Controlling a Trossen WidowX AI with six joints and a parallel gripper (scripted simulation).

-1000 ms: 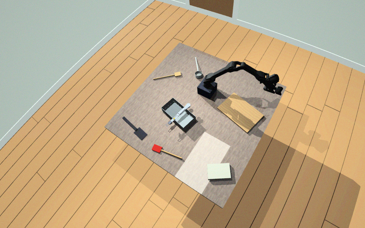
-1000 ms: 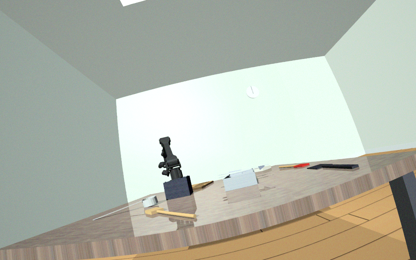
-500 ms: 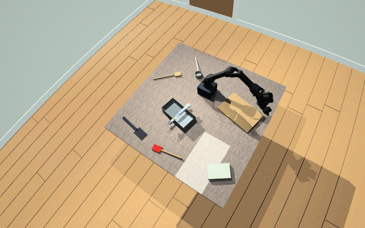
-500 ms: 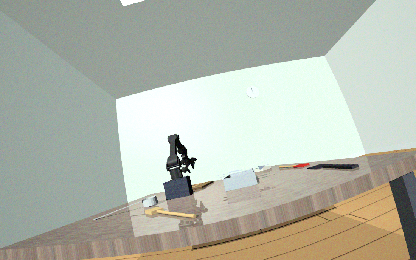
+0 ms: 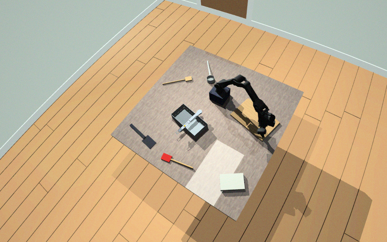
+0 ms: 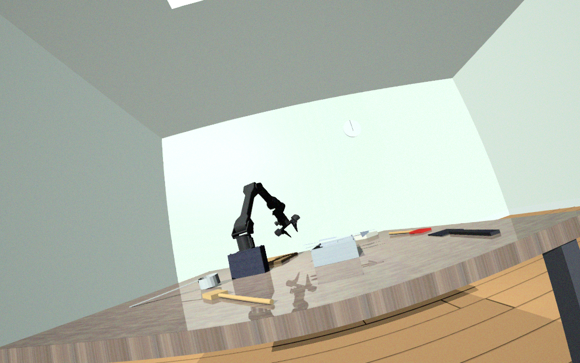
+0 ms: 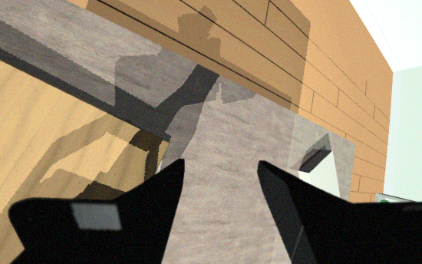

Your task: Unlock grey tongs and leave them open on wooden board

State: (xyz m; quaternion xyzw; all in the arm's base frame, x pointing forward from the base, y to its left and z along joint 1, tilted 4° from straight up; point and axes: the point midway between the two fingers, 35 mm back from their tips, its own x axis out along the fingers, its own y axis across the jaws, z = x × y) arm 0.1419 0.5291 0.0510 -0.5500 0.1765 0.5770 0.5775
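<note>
The grey tongs (image 5: 194, 116) lie across the dark-walled roasting tin (image 5: 201, 135) (image 6: 335, 255) in the top view, with a small yellow spot near one end. They look closed; the lock itself is too small to make out. The wooden board (image 5: 247, 106) (image 6: 285, 258) (image 7: 23, 100) lies flat beside the arm's base, with the arm's shadow on it. My gripper (image 5: 266, 131) (image 6: 293, 233) (image 7: 221, 165) is partly open and empty. It hangs above the board's outer end, well away from the tongs, and the wrist view shows only table surface between the fingertips.
A ladle (image 5: 210, 79) (image 6: 209, 280) and a wooden spatula (image 5: 188, 78) (image 6: 215, 294) lie behind the base. A black spatula (image 5: 148, 141) and a red-headed one (image 5: 166, 157) lie beyond the tin. A pale box (image 5: 232, 181) sits near the table's corner.
</note>
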